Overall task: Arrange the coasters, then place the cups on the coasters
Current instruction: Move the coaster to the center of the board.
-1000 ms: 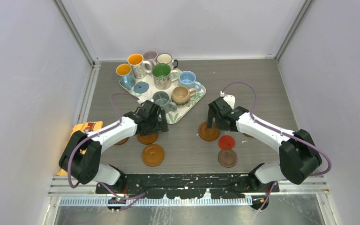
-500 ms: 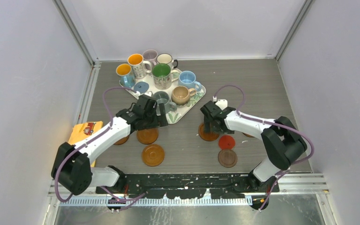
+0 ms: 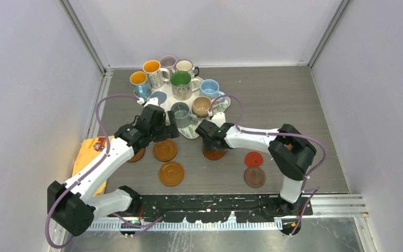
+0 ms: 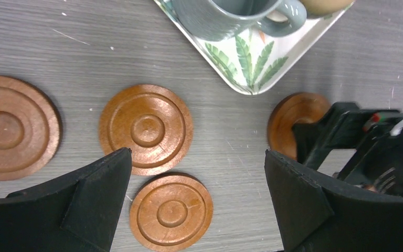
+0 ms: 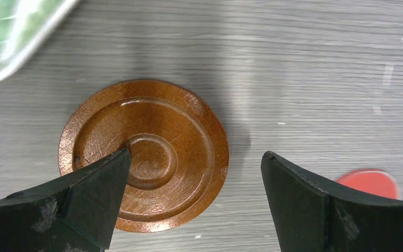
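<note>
Several cups stand on the leaf-patterned tray point(image 3: 191, 132) at the back, the grey cup point(image 3: 180, 113) and the tan cup point(image 3: 202, 105) nearest. Orange-brown coasters point(image 3: 165, 150) point(image 3: 171, 173) lie on the table, one point(image 3: 135, 155) half hidden under my left arm. My left gripper point(image 3: 160, 128) hangs open above them, just short of the tray; its view shows the coasters point(image 4: 147, 129) and the grey cup point(image 4: 231, 16). My right gripper point(image 3: 210, 137) is open, its left finger point(image 5: 84, 199) over an orange-brown coaster point(image 5: 144, 155). A red coaster point(image 3: 253, 158) and a dark brown coaster point(image 3: 254, 177) lie to the right.
A blue disc point(image 3: 158, 97) lies on the tray among the cups. A yellow cloth point(image 3: 86, 157) sits at the table's left edge. White walls close in the table on three sides. In the left wrist view my right gripper point(image 4: 367, 142) shows close by.
My right gripper has swept left, and the orange-brown coaster under it has slid with it from beside the red one toward the middle. My left gripper has moved back toward the tray.
</note>
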### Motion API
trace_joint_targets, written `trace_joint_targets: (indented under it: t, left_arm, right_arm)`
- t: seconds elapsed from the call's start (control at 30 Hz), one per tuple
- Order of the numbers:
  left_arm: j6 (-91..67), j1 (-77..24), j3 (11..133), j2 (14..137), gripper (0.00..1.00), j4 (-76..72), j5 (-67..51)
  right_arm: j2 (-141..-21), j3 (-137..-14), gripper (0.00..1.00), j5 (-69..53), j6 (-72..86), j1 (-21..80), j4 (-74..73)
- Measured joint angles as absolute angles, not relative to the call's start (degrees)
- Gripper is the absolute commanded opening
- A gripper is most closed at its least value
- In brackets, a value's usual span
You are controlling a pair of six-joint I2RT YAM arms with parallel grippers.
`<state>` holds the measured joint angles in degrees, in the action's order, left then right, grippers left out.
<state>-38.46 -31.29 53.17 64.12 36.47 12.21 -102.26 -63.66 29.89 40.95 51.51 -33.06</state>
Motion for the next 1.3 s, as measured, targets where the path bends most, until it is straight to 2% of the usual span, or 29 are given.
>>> trace_joint_targets:
  t: [0.4,0.7,1.07,1.3]
  left_arm:
    - [-37.63,-29.45,53.49,61.8,1.0,39.75,13.93]
    - [-36.99,-29.23,53.49,61.63,1.0,40.12,13.45]
    - [-36.88,-29.23,53.49,61.69,1.0,40.1,12.25]
    - [-36.86,-29.23,53.49,62.15,1.0,40.07,11.88]
  right_arm:
    - [-110.83,-74.78,1.0,24.84,43.18,58.3,-33.21]
    - [-111.0,-75.16,1.0,24.49,43.38,57.56,-33.69]
    - [-109.01,-72.29,1.0,23.68,43.99,52.03,-32.86]
    - [-108.29,-71.26,1.0,23.81,44.38,52.58,-32.73]
